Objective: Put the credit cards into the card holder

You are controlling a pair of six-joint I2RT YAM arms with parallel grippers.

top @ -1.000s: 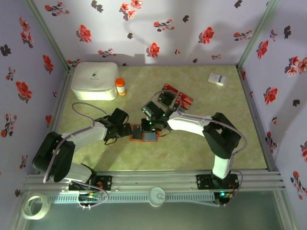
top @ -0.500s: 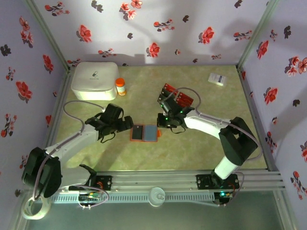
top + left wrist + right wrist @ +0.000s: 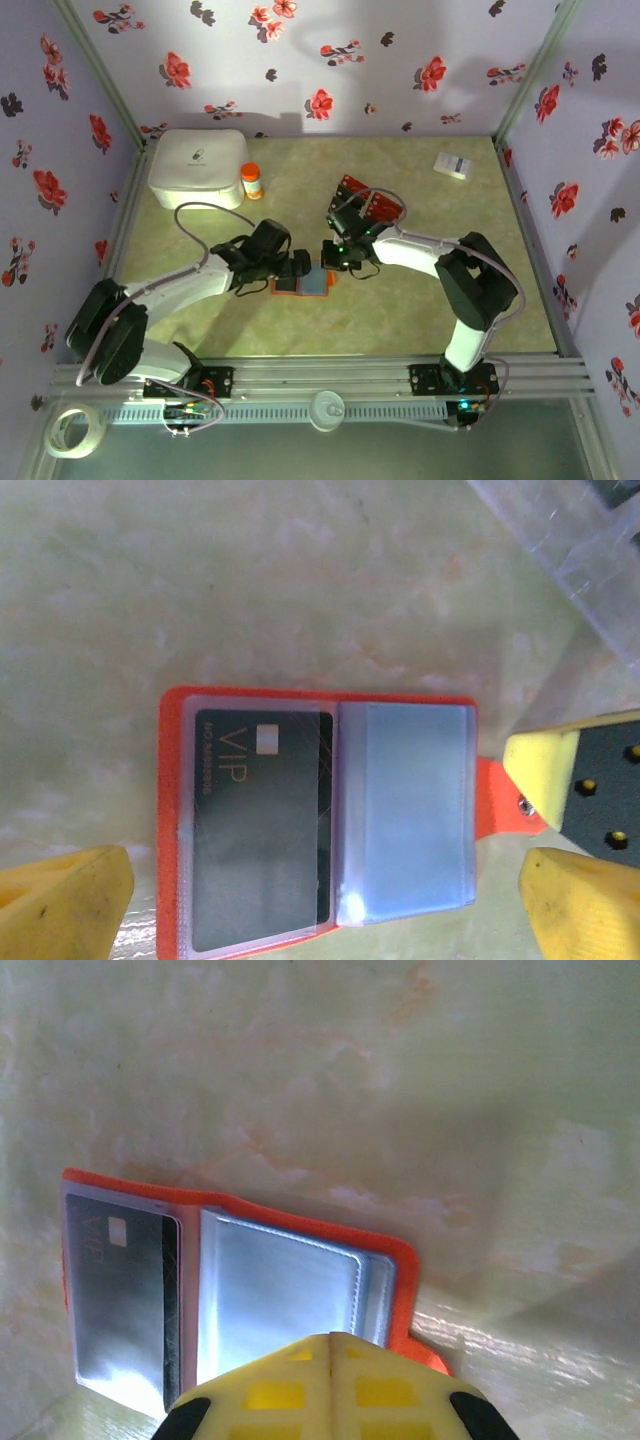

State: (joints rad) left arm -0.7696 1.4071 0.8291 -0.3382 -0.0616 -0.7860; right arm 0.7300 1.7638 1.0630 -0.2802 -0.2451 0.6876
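Open card holder (image 3: 303,283) lies flat on the surface (image 3: 400,310), front-centre, between the 2 arms. It has an orange-red rim and 2 clear pockets. In the left wrist view, its left pocket has 1 black card (image 3: 258,830) in it, printed "VIP" with a small chip mark. The right pocket (image 3: 415,810) shows plain bluish-grey lining. The right wrist view shows the same black card (image 3: 120,1280) in the same holder (image 3: 290,1280).

The red cards (image 3: 372,205) sit in a clear plastic tray further back, apart from the holder and just behind the right wrist. The arm partly hides them, so I can't tell the count.

The left fingers (image 3: 62,905) are spread wide, with yellow tips at both lower corners of the left wrist view, straddling the holder and gripping nothing. I can't tell whether they touch it. From the top view, the left fingers (image 3: 296,265) sit at the holder's back-left edge.

The right fingers (image 3: 330,1380) are pressed together with the seam closed, over the holder's edge next to its small orange tab (image 3: 425,1355). In the left wrist view, 1 black-padded tip meets that tab (image 3: 500,802). I can't tell if it's pinched.

A white box (image 3: 197,167) is back-left, with an orange bottle (image 3: 251,181) just beside it. A white slip (image 3: 453,165) is back-right. A tape roll (image 3: 75,430) is front-left, off the surface.
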